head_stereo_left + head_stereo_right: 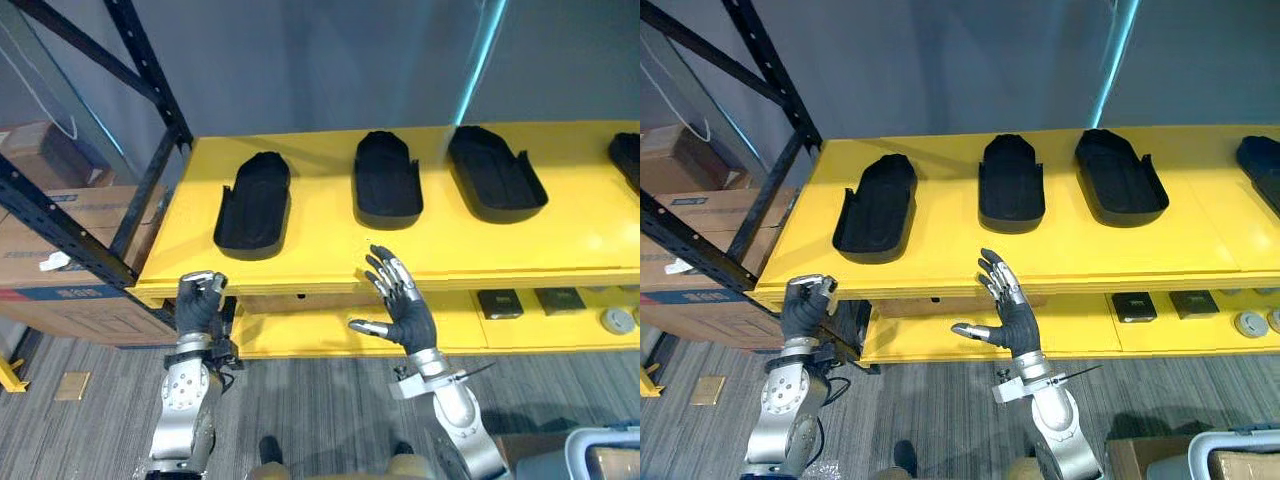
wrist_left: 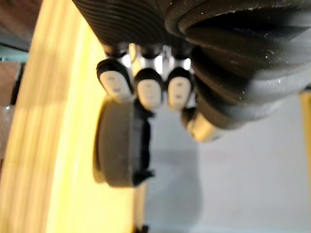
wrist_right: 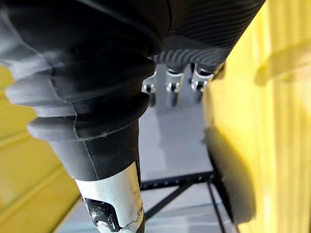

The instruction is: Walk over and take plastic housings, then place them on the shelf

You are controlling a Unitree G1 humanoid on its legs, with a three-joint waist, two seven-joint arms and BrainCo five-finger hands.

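A: Anything on the yellow shelf (image 1: 320, 255)?
B: Upper middle of the frame: left housing (image 1: 253, 205), middle housing (image 1: 387, 180), right housing (image 1: 494, 172), black, in a row, apart.
A: And the hands?
B: Left hand (image 1: 200, 303) lower left, by the shelf's front lip, fingers curled on nothing. Right hand (image 1: 405, 310) lower centre, fingers spread (palm empty), before the same lip.

Bright light, soft shadows on shelf (image 1: 322, 215)
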